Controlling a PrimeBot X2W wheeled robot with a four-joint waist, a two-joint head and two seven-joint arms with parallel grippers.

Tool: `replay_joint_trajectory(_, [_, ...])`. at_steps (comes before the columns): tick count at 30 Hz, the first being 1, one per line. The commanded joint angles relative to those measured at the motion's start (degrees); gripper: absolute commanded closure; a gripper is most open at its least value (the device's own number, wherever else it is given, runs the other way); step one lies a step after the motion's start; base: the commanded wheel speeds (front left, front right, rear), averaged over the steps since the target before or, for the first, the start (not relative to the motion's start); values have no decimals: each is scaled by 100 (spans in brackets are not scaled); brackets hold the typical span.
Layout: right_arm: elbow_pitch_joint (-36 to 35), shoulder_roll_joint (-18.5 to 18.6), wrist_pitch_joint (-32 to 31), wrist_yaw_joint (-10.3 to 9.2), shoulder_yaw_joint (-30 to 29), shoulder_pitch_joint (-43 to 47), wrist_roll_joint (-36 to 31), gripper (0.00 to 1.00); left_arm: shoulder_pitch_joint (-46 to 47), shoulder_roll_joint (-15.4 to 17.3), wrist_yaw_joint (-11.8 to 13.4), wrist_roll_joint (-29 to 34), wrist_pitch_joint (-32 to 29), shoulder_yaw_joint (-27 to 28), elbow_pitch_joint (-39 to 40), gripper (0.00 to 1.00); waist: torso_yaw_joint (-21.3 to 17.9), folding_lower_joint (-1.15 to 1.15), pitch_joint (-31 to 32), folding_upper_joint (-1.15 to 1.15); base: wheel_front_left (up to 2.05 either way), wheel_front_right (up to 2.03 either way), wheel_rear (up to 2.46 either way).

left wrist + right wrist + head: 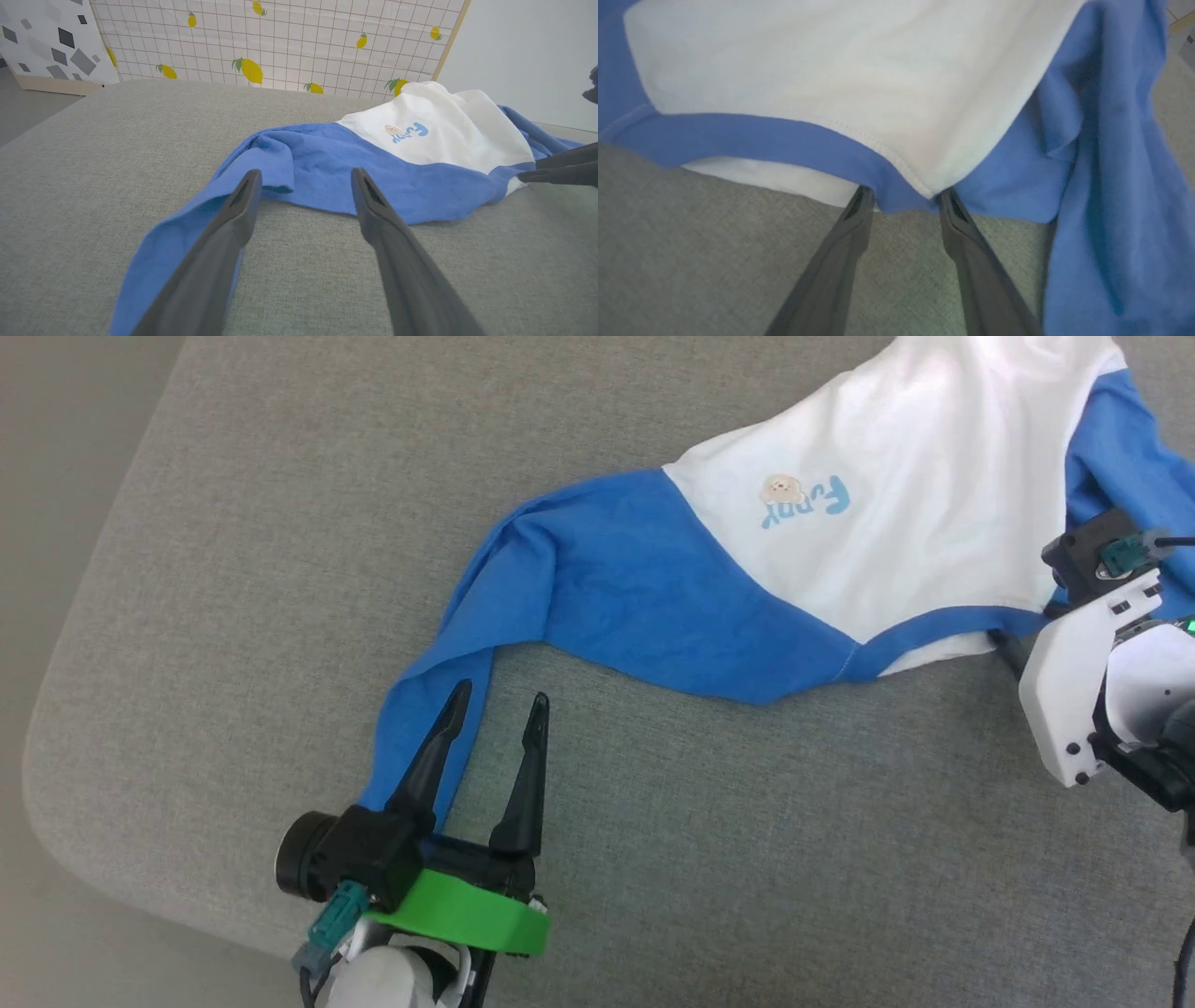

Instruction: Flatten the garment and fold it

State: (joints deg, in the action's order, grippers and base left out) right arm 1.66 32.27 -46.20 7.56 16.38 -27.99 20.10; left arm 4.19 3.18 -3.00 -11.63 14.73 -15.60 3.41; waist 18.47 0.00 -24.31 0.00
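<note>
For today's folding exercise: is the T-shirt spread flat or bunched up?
Bunched: the garment lies rumpled on the grey surface, one blue sleeve twisted into a narrow strip.

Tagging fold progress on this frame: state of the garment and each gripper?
garment: unfolded, rumpled, print side up, one blue sleeve stretched out long.
left gripper: open, one finger over the sleeve, holding nothing.
right gripper: jaws apart, tips at the blue neckband, not clamped.
</note>
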Motion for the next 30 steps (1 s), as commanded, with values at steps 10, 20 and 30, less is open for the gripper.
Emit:
replay_joint_trajectory(10, [-1260,-595,-51,-8,-814,888,297,100,-138,-30,25,104,27,202,-77,0,-615,0,676,0,0,0,0])
replay_joint_trajectory(20, [-3002,-673,-1738,-8,-2114,3590,587,100,-293,-30,-42,179,27,333,-121,0,-1005,0,836,0,0,0,0])
replay_joint_trajectory(30, [-3095,-1341,-1088,-8,-2198,4223,200,0,-349,21,-106,234,27,358,-269,0,-1194,0,924,0,0,0,0])
